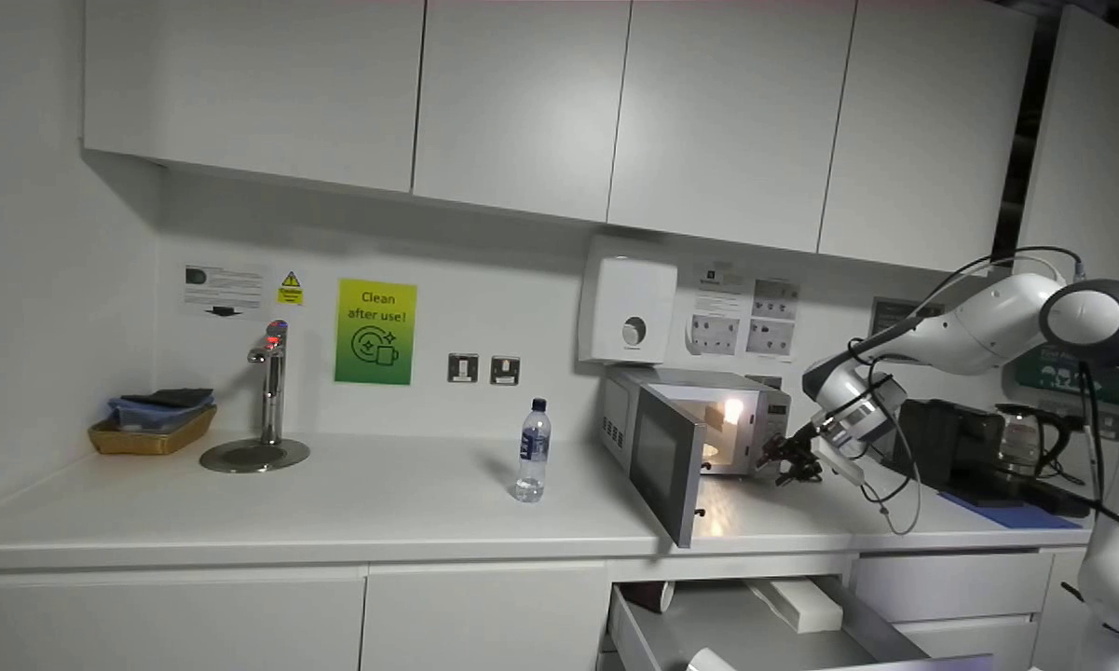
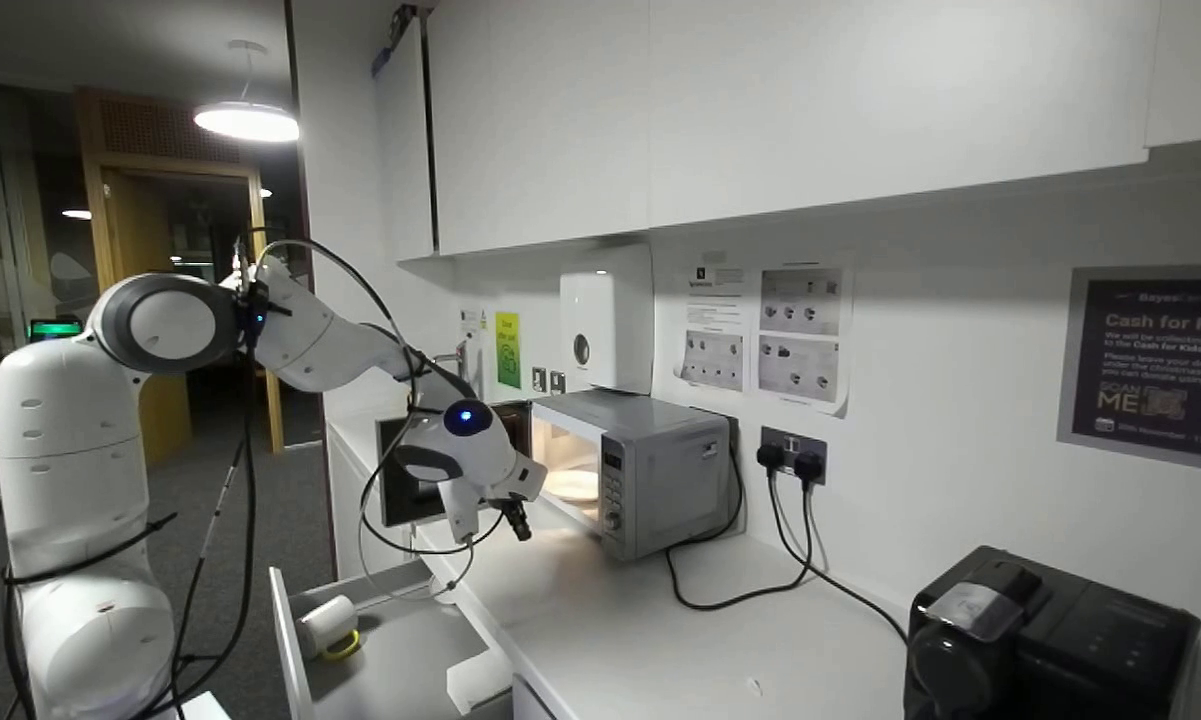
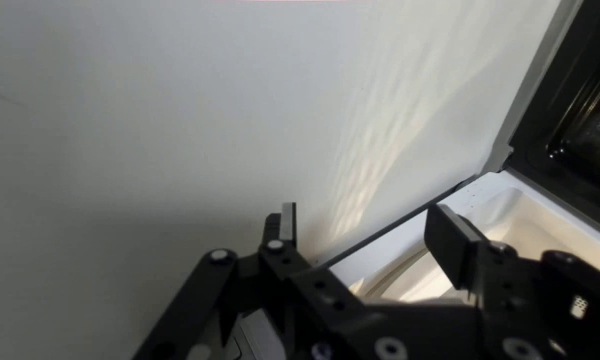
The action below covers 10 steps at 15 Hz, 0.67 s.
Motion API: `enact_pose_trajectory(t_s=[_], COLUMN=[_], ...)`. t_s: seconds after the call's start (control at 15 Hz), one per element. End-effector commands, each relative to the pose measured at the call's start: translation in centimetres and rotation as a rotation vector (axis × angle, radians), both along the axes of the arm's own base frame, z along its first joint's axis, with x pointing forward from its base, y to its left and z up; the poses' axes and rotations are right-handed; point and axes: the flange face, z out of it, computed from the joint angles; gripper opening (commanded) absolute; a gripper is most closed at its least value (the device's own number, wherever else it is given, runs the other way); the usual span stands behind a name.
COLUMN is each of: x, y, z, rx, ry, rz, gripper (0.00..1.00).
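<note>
The microwave oven [image 2: 670, 490] stood on the worktop [image 1: 382, 503], near the wall [image 1: 484, 280]. Its front faced out toward the worktop's front edge; its long axis, from hinge to control panel [image 2: 613, 490], ran roughly along the wall. The casing was a silver-grey box; the door [image 1: 668, 457], a dark-glazed rectangular panel framed in grey, was swung wide over the worktop. A pale round turntable [image 2: 570, 487] lay in the lit, cream-coloured cavity [image 2: 565, 450].

The end effector [image 3: 362, 230] hung just in front of the oven, on the control-panel side, tilted downward. Its black, angular fingers [image 3: 452, 245] stood apart; in the wrist view one showed against the worktop, the other across the cavity opening. Contact with the oven could not be determined. The smooth white arm [image 2: 305, 345] bent at a high elbow, its forearm sloping down toward the oven, with dark cables looped along it.

A labelled clear plastic bottle [image 1: 533, 457] stood upright, apart from the oven. Below, a pulled-out drawer [image 1: 736, 634] held a white mug [image 2: 325, 622] lying on its side.
</note>
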Motion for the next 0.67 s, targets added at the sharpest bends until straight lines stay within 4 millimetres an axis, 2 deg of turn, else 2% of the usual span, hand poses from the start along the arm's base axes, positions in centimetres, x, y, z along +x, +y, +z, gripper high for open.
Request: enact_pose_trajectory(t_s=[0.0, 0.13, 0.33, 0.6], x=[-0.8, -0.6, -0.3, 0.5], y=[0.1, 0.4, 1.0, 1.4], z=[2.7, 3.4, 4.0, 4.0], rx=[-0.030, -0.050, -0.069, -0.094], ry=[-0.019, -0.025, -0.028, -0.028], rz=[0.084, 0.127, 0.194, 0.265], gripper=[0.41, 0.27, 0.02, 0.00])
